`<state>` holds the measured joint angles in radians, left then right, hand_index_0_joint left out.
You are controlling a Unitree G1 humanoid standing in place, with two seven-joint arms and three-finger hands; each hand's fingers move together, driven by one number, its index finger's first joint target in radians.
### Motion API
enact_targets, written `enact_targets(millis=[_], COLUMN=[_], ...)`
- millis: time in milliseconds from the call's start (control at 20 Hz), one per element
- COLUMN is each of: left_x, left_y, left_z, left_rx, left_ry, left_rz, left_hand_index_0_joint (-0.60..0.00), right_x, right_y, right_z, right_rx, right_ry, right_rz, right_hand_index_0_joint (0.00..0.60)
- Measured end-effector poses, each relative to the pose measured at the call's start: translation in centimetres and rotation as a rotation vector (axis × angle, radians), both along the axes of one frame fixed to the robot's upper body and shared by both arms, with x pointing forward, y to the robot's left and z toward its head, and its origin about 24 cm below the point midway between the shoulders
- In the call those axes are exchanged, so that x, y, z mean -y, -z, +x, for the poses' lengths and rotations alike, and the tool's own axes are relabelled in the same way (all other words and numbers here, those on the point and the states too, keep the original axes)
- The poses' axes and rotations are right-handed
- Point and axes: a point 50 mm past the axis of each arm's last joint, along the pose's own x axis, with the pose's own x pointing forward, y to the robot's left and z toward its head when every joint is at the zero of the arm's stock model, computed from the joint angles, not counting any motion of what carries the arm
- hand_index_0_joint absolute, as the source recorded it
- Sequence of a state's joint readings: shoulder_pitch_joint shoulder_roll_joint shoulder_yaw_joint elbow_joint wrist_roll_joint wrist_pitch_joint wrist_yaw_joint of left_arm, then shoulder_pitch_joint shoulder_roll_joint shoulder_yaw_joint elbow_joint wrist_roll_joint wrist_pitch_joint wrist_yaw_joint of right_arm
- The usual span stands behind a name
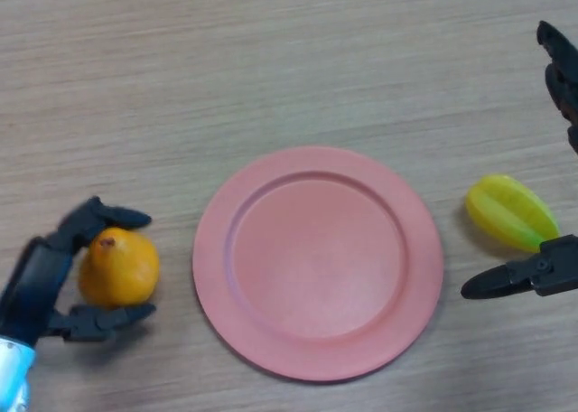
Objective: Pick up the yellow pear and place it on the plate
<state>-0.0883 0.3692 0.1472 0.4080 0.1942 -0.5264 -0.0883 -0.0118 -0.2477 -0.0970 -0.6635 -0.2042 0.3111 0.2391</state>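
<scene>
A: Left hand (45, 281), lower left of the head view — pose?

B: Lying low at the table (271, 60), palm turned toward the plate. Curled round the yellow pear (118, 267): one black digit arched over the top, another hooked under the near side. Grasping, then. Pear apparently down on the wood, just left of the plate, not touching the rim.

A: Right hand (542, 272)?

B: At the right edge, only partly in frame. One thick digit stretched out toward the plate below the star fruit (511, 212), more black digits up at the top right corner. Spread wide, clutching nothing. Star fruit in the gap between, contact not clear.

A: Shapes, surfaces?

B: Pear rounded, orange-yellow, smooth and slightly glossy, small dark stem spot on top. Star fruit yellow-green, elongated, ridged lengthwise, shiny like plastic. Plate (217, 276) round, salmon pink, matte, broad flat rim round a shallow well. Table pale wood grain, streaks running side to side. Hands black, blocky, hard-shelled.

A: Counts?

B: One pear, one star fruit, one plate, two hands.
</scene>
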Motion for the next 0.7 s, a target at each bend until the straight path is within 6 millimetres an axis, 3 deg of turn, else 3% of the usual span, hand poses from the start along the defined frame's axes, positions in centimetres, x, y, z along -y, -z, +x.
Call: enact_targets(millis=[150,250,400,500,700], left_x=[0.1,1.5,6.2,8.7,10.1], left_y=[-3.2,-4.5,-3.0,-2.4,-1.1], left_z=[0.2,0.3,0.9,1.3,2.1], left_rx=[0.104,0.119,-0.100,-0.153,-0.172], left_ry=[-0.008,0.051,0.229,0.306,0.291], left_rz=[-0.012,-0.042,-0.163,-0.191,-0.195], left_hand_index_0_joint=[-0.600,-0.600,-0.600,-0.600,-0.600], right_x=[0.0,0.0,-0.2,-0.2,-0.2], right_y=[0.0,0.0,-0.4,-0.4,-0.6], right_z=[0.0,-0.1,-0.4,-0.4,-0.9], right_rx=[-0.001,-0.001,0.022,0.018,0.017], right_ry=[0.001,0.001,-0.008,-0.008,-0.005], right_rz=[0.000,0.001,0.000,0.004,0.009], right_hand_index_0_joint=[0.000,0.000,0.000,0.000,0.000])
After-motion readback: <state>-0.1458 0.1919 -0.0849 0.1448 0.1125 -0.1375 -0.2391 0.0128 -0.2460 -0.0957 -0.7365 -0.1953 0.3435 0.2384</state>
